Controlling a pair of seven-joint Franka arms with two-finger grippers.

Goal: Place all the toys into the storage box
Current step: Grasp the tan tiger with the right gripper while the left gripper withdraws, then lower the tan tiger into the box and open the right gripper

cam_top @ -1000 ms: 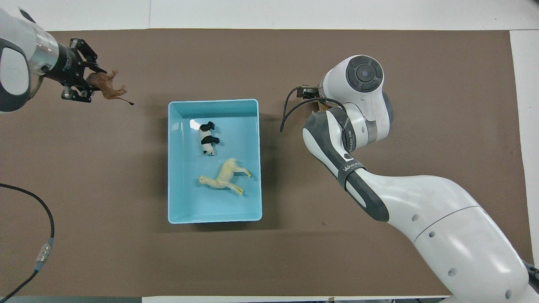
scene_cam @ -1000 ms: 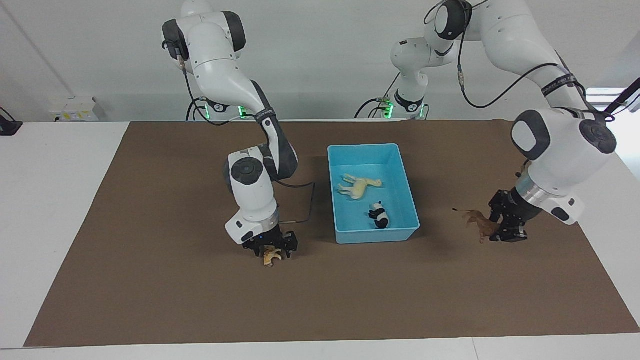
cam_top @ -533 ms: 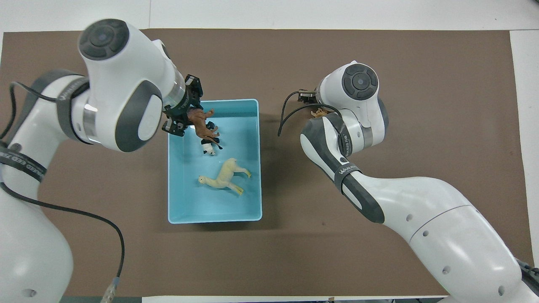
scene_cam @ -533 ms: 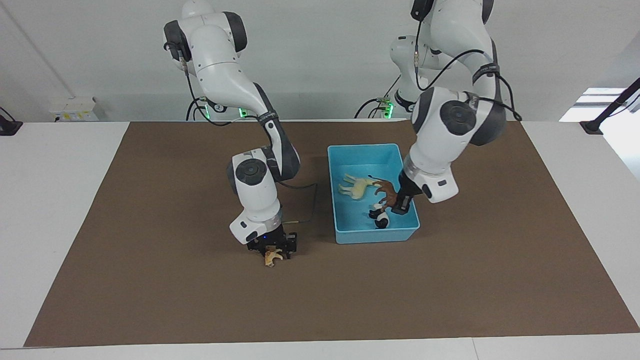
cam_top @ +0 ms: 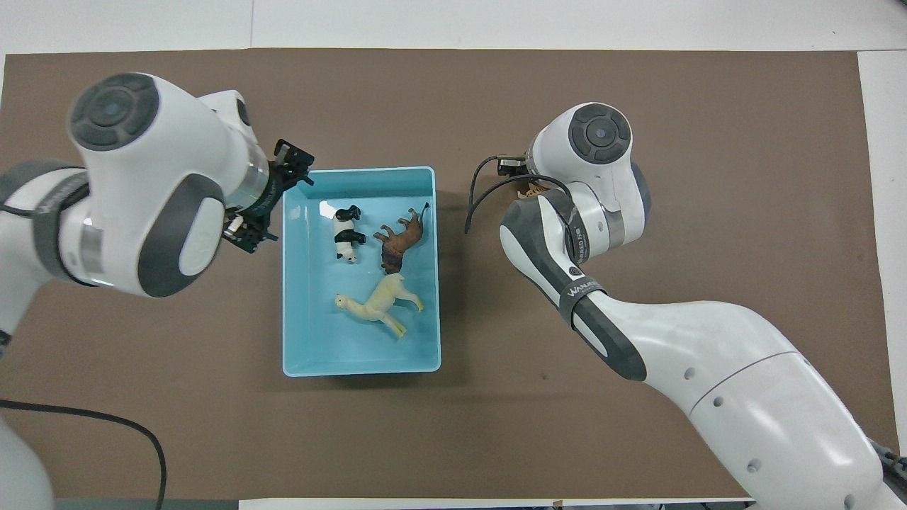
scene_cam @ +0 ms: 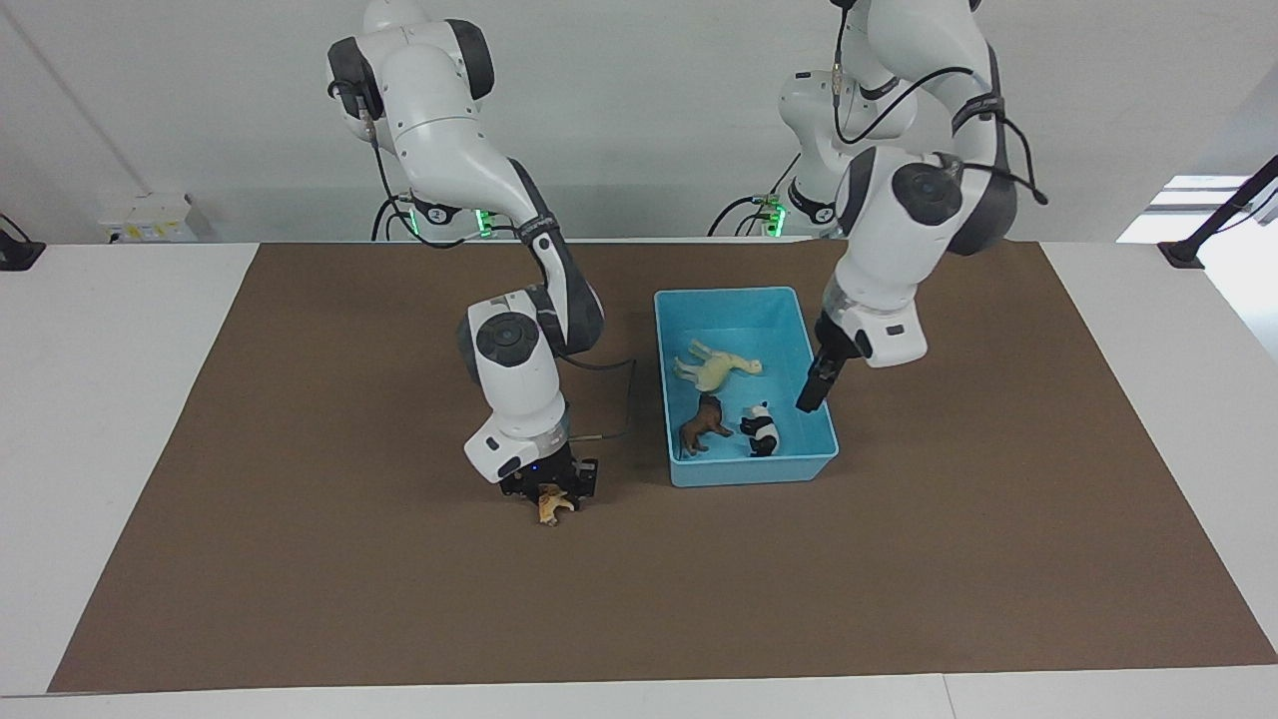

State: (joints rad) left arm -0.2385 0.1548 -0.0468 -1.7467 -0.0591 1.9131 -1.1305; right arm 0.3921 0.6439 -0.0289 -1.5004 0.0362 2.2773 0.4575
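The light-blue storage box stands mid-table and also shows in the overhead view. In it lie the cream long-necked toy, the panda and the brown lion. My left gripper is open and empty, raised over the box wall at the left arm's end. My right gripper is shut on the orange tiger-like toy just above the mat, beside the box toward the right arm's end. Overhead, the right wrist hides that gripper and only a bit of the tiger shows.
A brown mat covers the table, with white table edge around it. A black cable loops from the right wrist between that arm and the box.
The left gripper carried the lion from the mat to over the box and let it go; the lion now lies in the box. The right gripper has come down slightly and closed on the tiger.
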